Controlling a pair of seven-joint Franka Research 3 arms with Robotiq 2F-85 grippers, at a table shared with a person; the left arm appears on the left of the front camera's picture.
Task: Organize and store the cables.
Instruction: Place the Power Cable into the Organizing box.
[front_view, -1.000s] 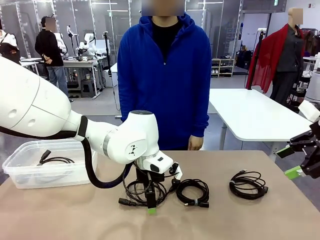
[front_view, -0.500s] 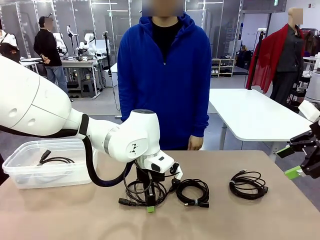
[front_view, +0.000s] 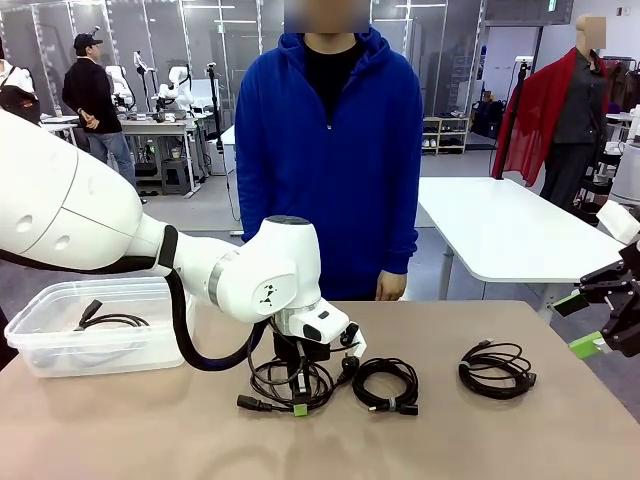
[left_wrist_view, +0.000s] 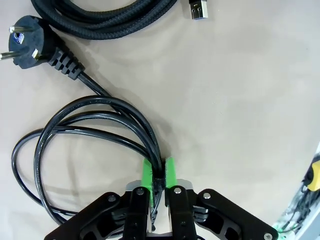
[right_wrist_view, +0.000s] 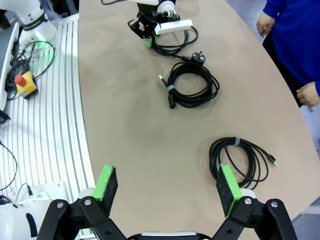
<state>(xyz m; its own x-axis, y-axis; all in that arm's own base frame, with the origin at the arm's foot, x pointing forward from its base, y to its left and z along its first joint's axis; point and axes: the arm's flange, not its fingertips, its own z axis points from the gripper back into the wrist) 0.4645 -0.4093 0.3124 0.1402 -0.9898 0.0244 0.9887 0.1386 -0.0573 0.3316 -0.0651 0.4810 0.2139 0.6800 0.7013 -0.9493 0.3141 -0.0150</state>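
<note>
In the front view the left pincer (front_view: 299, 408) points down at the table (front_view: 140, 435), about midway between its near and far edges and a little left of the middle. Its green pads are pinched together on the near rim of the left coil (front_view: 283, 383). The middle coil (front_view: 386, 385) lies just beside it, and the right coil (front_view: 497, 368) lies well apart toward the right edge, with bare table between them. A clear bin (front_view: 45, 350) at the left edge holds a fourth cable (front_view: 108, 320). The right pincer (front_view: 577, 325) hangs beyond the right edge, jaws wide and empty. A person (front_view: 330, 150) stands at the far edge. In the left wrist view the left pincer (left_wrist_view: 159, 167) clamps several strands of the left coil (left_wrist_view: 75, 132) tight between its pads; that cable's plug (left_wrist_view: 30, 42) lies beside the braided middle coil (left_wrist_view: 100, 22). In the right wrist view the right pincer (right_wrist_view: 167, 187) gapes over the table (right_wrist_view: 125, 125) edge, gripping nothing. The right coil (right_wrist_view: 240, 160) is nearest, the middle coil (right_wrist_view: 192, 85) farther, and the left coil (right_wrist_view: 172, 45) farthest under the left pincer (right_wrist_view: 148, 41). The person's hand (right_wrist_view: 310, 95) hangs past the far edge.
</note>
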